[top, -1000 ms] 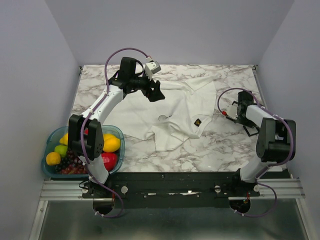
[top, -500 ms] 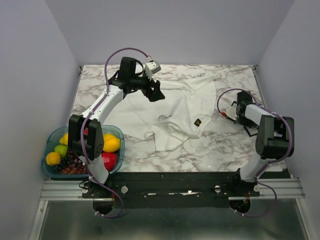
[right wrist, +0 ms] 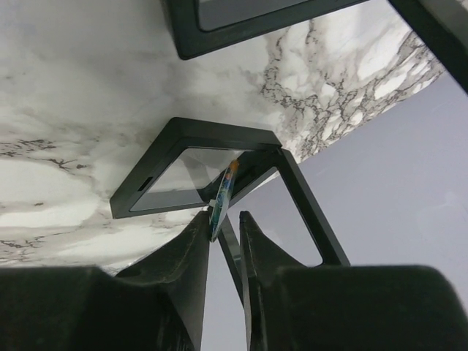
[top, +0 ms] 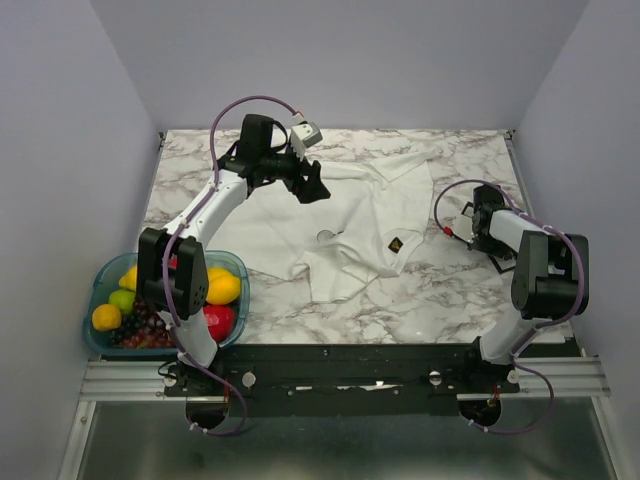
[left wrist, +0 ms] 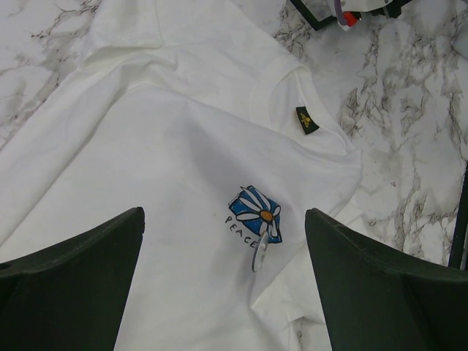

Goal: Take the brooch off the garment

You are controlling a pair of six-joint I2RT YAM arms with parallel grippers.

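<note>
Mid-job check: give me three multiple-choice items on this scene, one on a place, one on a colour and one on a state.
1. Where does the fruit bowl sit? A far right; B near left; C centre.
2. What colour is the frame by the right claw? A black; B white; C red.
3. The left claw is: A shut on cloth; B wide open, empty; C out of view.

B, it shows at the lower left of the overhead view.
A, its border is plainly black.
B, its fingers stand far apart above the garment.
</note>
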